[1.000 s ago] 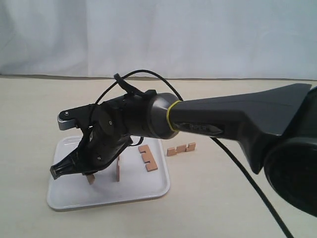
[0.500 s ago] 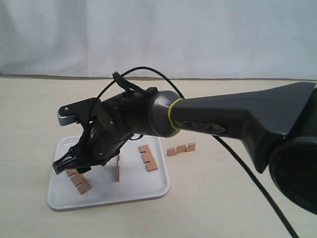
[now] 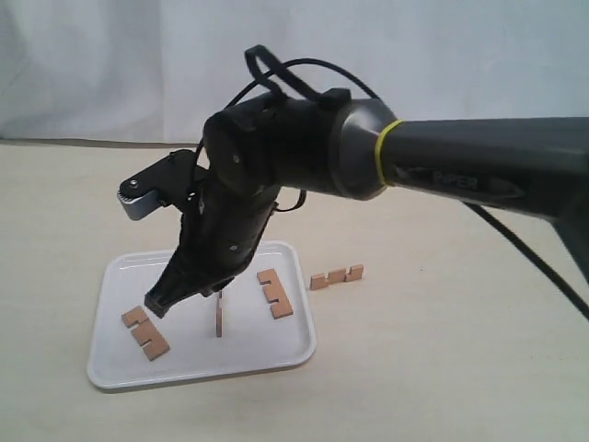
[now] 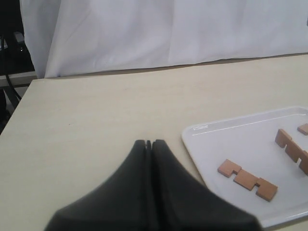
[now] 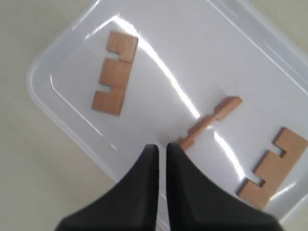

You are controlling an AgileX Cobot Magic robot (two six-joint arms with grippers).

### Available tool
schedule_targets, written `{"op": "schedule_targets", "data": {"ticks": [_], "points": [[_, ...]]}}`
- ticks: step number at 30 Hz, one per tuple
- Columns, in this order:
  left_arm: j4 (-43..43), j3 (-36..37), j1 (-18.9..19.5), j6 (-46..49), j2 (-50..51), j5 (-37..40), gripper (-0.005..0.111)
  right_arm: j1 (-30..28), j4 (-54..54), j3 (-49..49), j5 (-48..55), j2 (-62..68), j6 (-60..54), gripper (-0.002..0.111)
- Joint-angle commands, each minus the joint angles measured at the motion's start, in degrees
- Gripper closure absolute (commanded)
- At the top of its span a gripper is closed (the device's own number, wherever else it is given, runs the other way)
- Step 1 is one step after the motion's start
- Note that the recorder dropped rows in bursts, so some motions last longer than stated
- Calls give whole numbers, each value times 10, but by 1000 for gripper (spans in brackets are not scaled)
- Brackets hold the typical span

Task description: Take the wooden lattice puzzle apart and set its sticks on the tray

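1. Although a thin slit showed between them, the right gripper [image 5: 161, 147] had its fingers [image 5: 142, 187] drawn together, gripping nothing and touching nothing.
2. Its tips hung above the floor of the tray [image 5: 168, 53], close to one rim.
3. Below it, the wooden lattice puzzle lay fully apart as four separate sticks.
4. In the exterior view, one stick [image 3: 144, 332] lay flat near the tray's left end, just beside the right gripper's tips [image 3: 155, 307].
5. A second stick [image 3: 219, 316] stood upright near the tray's middle.
6. A third stick [image 3: 274, 293] lay flat toward the right end.
7. A fourth stick [image 3: 336, 275] lay off the tray on the table [image 3: 442, 368], just beside the tray's far right corner.
8. Well back from the tray, the left gripper [image 4: 149, 143] had its fingers pressed together and empty; two of the flat sticks showed in its wrist view.
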Motion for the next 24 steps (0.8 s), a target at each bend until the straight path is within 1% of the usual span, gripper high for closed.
{"op": "schedule_targets", "data": {"ticks": [1, 11, 15, 17, 19, 21, 24], "points": [[-1, 1, 1, -1, -1, -3, 107, -42, 30, 8, 61, -24, -61, 104], [-1, 1, 1, -1, -1, -3, 107, -157, 26, 73, 59, -87, -135, 104], [-1, 1, 1, -1, -1, -3, 107, -211, 26, 94, 36, -98, -163, 104], [-1, 1, 1, -1, -1, -3, 107, -228, 43, 106, 18, -95, -167, 104], [-1, 1, 1, -1, -1, -3, 107, -235, 51, 117, 3, -88, -199, 103], [-1, 1, 1, -1, -1, -3, 107, -237, 50, 127, -15, -77, -237, 98], [-1, 1, 1, -1, -1, -3, 107, -235, 50, 128, -40, -64, -286, 84]]}}
